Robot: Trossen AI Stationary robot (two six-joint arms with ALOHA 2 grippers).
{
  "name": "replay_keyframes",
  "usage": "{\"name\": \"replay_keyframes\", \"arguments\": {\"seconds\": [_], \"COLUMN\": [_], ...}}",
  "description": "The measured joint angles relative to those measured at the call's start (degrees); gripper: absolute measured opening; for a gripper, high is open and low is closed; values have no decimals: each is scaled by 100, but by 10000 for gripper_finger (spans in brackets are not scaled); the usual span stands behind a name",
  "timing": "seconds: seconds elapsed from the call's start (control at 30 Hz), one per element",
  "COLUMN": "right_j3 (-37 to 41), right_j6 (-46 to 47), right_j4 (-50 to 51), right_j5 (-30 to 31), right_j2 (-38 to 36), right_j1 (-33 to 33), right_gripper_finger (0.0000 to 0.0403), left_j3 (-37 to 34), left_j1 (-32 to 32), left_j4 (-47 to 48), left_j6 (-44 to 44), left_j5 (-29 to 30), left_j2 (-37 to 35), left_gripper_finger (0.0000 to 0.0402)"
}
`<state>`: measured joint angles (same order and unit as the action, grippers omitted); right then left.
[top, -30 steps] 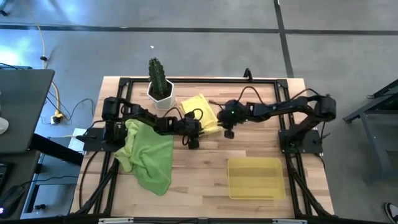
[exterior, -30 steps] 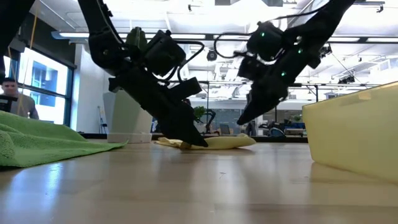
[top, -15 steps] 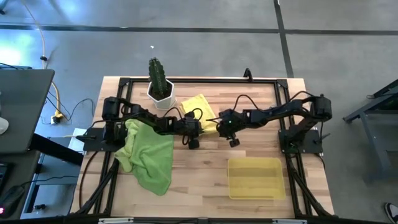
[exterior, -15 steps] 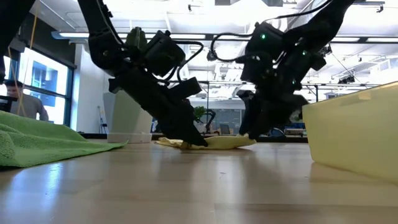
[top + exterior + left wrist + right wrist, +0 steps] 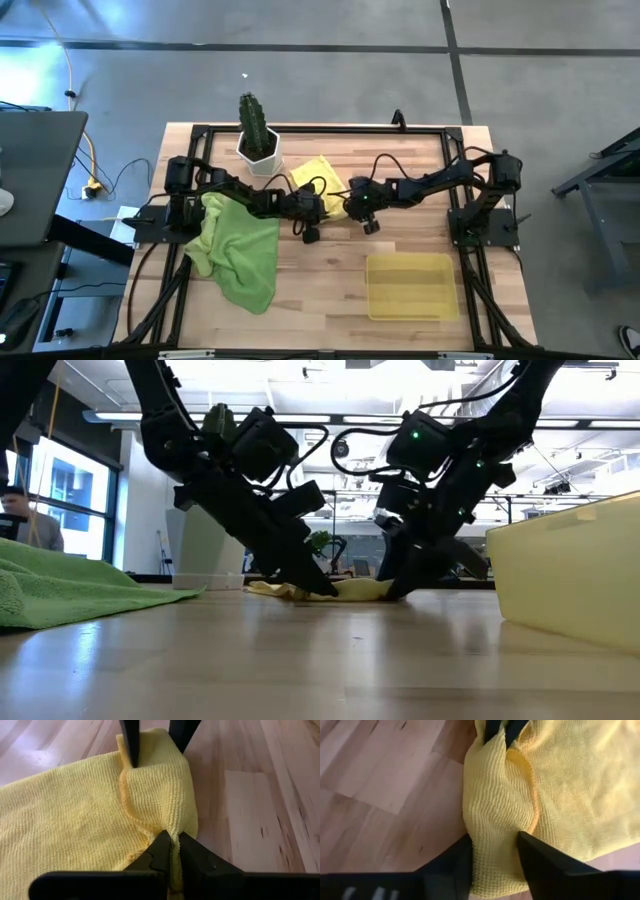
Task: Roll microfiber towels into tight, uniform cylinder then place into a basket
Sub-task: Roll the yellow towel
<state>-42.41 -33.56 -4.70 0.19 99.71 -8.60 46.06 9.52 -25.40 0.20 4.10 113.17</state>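
Note:
The yellow towel (image 5: 318, 172) lies spread on the table's far middle, with a narrow folded-over strip (image 5: 155, 795) along its near right edge. My left gripper (image 5: 171, 851) is shut on one end of that strip, and my right gripper (image 5: 492, 851) has the other end between its fingers. In the low view both grippers slant down onto the towel (image 5: 358, 589), the left (image 5: 325, 592) facing the right (image 5: 392, 590). A green towel (image 5: 240, 250) lies crumpled at the near left. The yellow basket (image 5: 410, 286) stands at the near right. My left gripper pinches a raised ridge of the yellow towel's folded strip (image 5: 172, 832) between its two fingers. It slants down from the table's left. The towel lies on the table, creased from the pinch toward the other gripper. My right gripper has the folded strip's other end (image 5: 495, 827) between its two fingers (image 5: 530, 852), which stand across the fold and narrow it. It slants down from the table's right. The cloth stays on the table.
A white pot with a cactus (image 5: 258, 140) stands just beyond the yellow towel's far left corner. Bare wood lies between the grippers and the basket. A person (image 5: 25, 520) shows in the room behind the table, far to the left.
My right gripper has come down, rolled its wrist, opened, and set its fingers around the yellow towel's folded edge close to my left gripper. The towel has stayed on the table.

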Motion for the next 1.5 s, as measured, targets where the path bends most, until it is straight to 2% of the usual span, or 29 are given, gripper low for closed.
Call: {"name": "replay_keyframes", "arguments": {"seconds": [0.2, 0.27, 0.4, 0.6, 0.9, 1.0, 1.3, 1.5], "right_j3": [-2, -8, -11, -7, -467, -598, -1123, -1420], "right_j6": [236, 502, 1728, 2770, 4270, 4701, 4961, 4793], "right_j4": [246, 303, 350, 287, 455, 422, 730, 1187], "right_j5": [-111, -170, -389, -1264, -2668, -2806, -2899, -3026], "right_j2": [7, 9, 13, 27, 58, 94, 891, 993], "right_j1": [11, 5, -7, -20, -350, -423, -431, -460], "right_gripper_finger": [25, 8, 13, 3, 1, 1, 0, 0], "left_j3": [-9, -18, -19, -23, -2, -12, -7, -5], "left_j1": [-26, -26, -30, -216, -527, -602, -864, -997], "left_j4": [-9, 51, 134, 432, 1268, 1544, 1684, 1820], "left_j6": [685, 982, 1066, 88, -1447, -1884, -2360, -2381], "left_j5": [52, 58, 65, 65, 179, 358, 562, 694], "left_j2": [-109, -161, -263, -708, -1124, -1116, -1118, -1322], "left_gripper_finger": [22, 21, 24, 33, 33, 31, 37, 39]}}
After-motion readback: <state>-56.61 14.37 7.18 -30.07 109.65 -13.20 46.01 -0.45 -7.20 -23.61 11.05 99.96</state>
